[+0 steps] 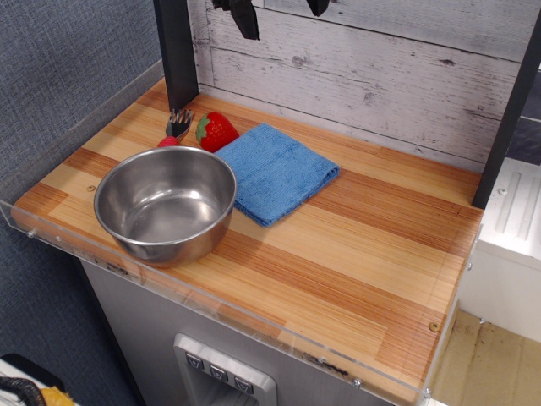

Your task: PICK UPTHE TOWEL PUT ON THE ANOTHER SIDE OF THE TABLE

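Observation:
The blue towel (277,172) lies folded flat on the left-middle part of the wood-grain table (363,254), its left corner touching the steel bowl. My gripper (281,15) hangs high at the top edge of the view, above and behind the towel. Only its two black fingertips (246,21) show; they stand wide apart and hold nothing.
A steel bowl (165,204) stands at the front left. A red toy strawberry (216,130) and a fork (177,124) lie behind it near a black post (176,51). A white plank wall runs along the back. Another black post (510,110) stands at the right.

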`<state>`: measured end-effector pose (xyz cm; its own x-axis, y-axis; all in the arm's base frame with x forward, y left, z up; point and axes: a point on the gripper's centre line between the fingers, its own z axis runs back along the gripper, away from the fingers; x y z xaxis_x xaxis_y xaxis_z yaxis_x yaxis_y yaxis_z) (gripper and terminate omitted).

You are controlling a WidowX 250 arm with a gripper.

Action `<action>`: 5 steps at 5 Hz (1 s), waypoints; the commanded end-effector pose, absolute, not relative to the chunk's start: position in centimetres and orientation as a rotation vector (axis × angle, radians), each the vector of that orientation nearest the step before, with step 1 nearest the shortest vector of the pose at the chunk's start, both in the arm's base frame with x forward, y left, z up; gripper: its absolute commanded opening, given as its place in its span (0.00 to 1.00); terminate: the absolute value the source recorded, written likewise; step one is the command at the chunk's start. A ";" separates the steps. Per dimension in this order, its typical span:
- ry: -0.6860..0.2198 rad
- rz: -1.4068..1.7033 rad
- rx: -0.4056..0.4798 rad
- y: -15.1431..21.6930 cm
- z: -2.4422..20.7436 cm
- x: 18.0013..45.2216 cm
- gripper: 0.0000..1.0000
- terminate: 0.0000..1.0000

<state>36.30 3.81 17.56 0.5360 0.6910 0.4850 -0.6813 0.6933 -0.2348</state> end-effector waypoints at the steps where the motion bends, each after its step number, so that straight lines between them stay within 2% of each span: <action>1: -0.635 0.816 -0.035 3.8 19.3 35.6 1.00 0.00; 4: -0.635 0.816 -0.035 3.8 19.3 35.6 1.00 0.00; 5: -0.635 0.816 -0.035 3.8 19.3 35.6 1.00 1.00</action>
